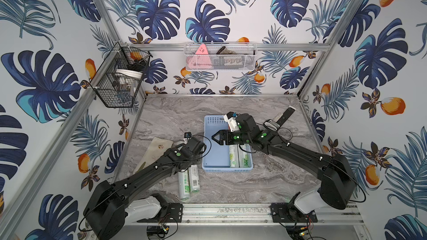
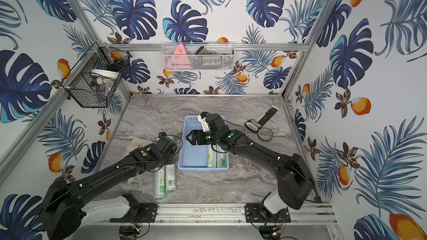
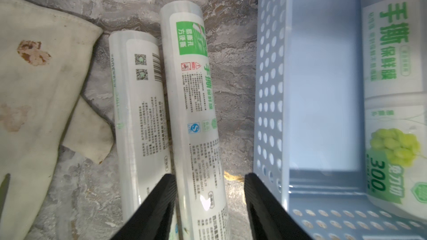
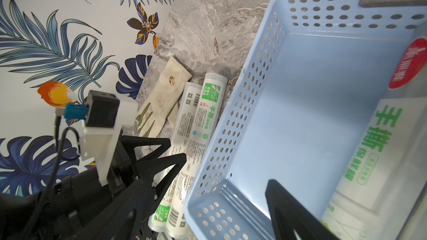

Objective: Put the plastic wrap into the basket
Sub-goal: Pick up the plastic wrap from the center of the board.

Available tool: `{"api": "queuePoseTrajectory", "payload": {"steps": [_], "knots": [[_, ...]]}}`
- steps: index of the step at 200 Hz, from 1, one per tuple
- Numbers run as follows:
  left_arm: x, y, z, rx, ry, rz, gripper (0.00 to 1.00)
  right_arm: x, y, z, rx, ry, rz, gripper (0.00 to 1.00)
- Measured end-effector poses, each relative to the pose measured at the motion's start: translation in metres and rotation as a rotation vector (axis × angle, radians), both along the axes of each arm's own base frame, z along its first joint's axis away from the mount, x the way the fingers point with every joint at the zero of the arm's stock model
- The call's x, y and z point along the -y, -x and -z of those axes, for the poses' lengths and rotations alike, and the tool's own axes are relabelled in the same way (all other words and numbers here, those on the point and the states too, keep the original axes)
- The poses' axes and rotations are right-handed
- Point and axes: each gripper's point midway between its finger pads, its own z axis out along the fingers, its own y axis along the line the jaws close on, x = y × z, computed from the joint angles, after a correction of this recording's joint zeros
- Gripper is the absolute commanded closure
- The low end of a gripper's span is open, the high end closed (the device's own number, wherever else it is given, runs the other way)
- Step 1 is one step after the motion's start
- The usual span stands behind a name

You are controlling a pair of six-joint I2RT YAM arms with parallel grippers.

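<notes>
Two plastic wrap rolls (image 1: 240, 158) lay side by side along the right wall of the light blue basket (image 1: 227, 170), one marked "300". The other two rolls (image 1: 189, 178) lay together on the desk (image 1: 254, 185), just left of the basket and beside a stained cream glove (image 3: 34, 88). The left hand (image 3: 208, 176) was over the roll nearer the basket (image 3: 196, 111), fingers parted, both still above it. The right hand (image 1: 213, 137) hung over the basket's bare floor, spread and empty.
</notes>
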Motion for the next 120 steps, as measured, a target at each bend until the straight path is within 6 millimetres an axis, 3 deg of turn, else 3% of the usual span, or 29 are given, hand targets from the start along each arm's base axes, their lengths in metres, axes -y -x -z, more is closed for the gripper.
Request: {"api": "queuePoseTrajectory", "payload": {"steps": [70, 120], "knots": [[-0.007, -0.002, 0.032, -0.091, -0.036, -0.040, 0.43, -0.012, 0.011, 0.007, -0.041, -0.033, -0.074, 0.12], [-0.009, -0.003, 0.048, -0.122, 0.015, -0.063, 0.44, -0.049, 0.026, 0.012, -0.069, -0.014, -0.187, 0.17]]}}
